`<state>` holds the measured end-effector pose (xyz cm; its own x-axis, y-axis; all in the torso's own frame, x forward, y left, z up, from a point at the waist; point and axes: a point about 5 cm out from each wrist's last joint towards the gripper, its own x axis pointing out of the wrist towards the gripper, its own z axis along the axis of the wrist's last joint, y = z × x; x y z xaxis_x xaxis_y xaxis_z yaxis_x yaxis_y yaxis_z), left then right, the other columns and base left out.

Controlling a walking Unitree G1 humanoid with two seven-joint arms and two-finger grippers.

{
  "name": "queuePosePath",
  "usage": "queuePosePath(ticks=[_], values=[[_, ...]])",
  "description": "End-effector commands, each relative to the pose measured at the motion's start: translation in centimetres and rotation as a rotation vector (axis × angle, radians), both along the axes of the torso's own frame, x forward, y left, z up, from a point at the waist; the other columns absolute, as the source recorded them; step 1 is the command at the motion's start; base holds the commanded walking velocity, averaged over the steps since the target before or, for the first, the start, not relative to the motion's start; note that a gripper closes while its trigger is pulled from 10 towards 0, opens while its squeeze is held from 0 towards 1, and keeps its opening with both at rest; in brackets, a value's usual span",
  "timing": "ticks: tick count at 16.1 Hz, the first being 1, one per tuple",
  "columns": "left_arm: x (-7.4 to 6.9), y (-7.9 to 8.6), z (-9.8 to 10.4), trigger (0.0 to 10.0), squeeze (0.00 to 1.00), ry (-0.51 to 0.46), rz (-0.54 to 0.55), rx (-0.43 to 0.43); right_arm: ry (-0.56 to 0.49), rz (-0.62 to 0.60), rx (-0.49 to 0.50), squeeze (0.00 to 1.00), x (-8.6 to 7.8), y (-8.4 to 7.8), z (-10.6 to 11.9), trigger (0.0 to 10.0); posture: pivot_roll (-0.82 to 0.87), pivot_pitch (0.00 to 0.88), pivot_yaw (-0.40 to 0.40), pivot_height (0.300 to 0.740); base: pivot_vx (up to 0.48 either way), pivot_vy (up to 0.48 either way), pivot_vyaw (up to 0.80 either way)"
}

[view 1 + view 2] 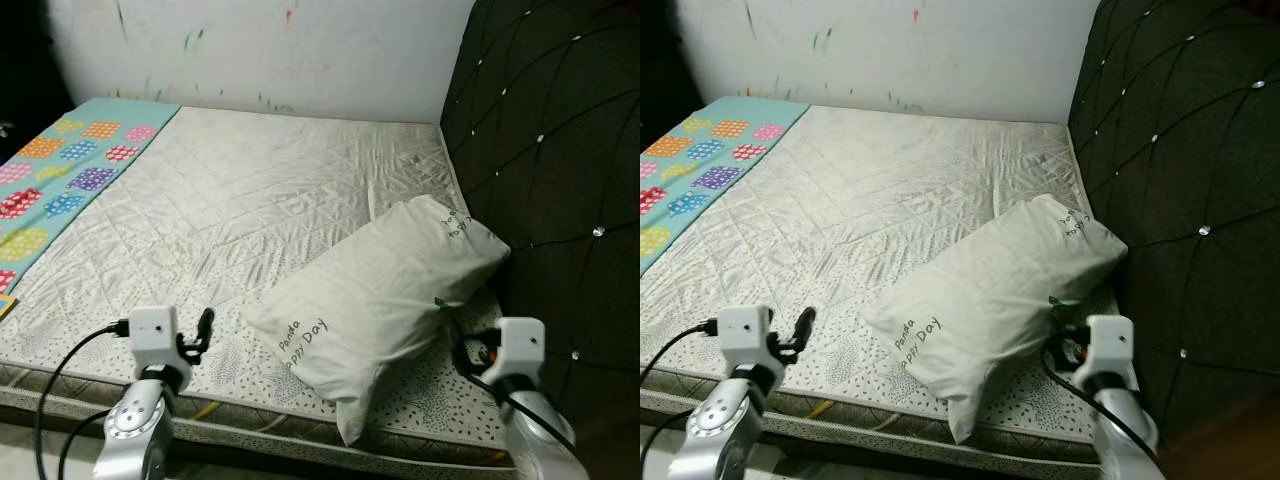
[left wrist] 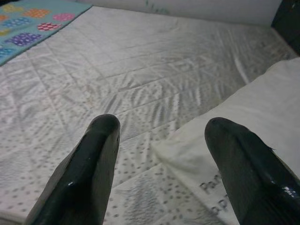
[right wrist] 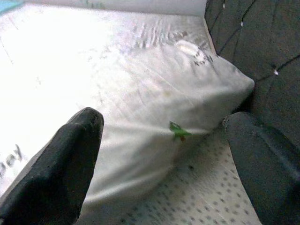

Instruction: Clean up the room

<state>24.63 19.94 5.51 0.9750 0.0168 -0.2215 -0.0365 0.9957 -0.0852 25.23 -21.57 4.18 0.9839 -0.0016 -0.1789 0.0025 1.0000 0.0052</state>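
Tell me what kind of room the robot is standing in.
Most likely a bedroom. A quilted mattress takes up most of the view, a white pillow lies on it beside a dark tufted headboard, and a colourful patterned blanket covers the far left side. Both grippers hover at the near edge, fingers open.

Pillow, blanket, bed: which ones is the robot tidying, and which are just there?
Likely for the job:
pillow, lying askew on the mattress
left gripper, open
right gripper, open, by the pillow

Just there:
mattress
colourful blanket
dark headboard
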Motion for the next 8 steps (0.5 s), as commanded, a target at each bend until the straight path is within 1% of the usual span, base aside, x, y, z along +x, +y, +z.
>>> queuePosePath(ticks=[1,3,5,6,8], values=[[0.1,-0.2,0.7,10.0,0.0,-0.029,-0.01,-0.021,-0.065,0.039,0.002,0.0,0.8,0.7,1.5,10.0,-0.13,0.0,0.001,0.74,0.0,0.0,0.0],[-0.3,-0.9,0.6,10.0,0.0,-0.034,-0.035,-0.039,-0.085,0.046,-0.013,0.0,1.0,1.2,2.0,10.0,-0.13,0.0,-0.013,0.74,0.0,0.0,0.0],[-0.4,-1.0,0.4,10.0,0.0,-0.029,-0.03,-0.043,-0.083,0.034,-0.015,0.0,1.1,1.3,2.2,10.0,-0.13,0.0,-0.013,0.74,0.0,0.0,0.0],[-0.3,-1.5,0.7,10.0,0.0,-0.031,-0.029,-0.054,-0.083,0.016,-0.003,0.0,1.3,1.2,2.4,10.0,-0.1,0.0,-0.014,0.74,0.0,0.0,0.0],[-0.3,-1.6,0.7,10.0,0.0,-0.026,-0.04,-0.057,-0.078,0.014,-0.001,0.0,1.6,1.5,2.3,10.0,-0.11,0.0,-0.007,0.74,0.0,0.0,-0.78]])
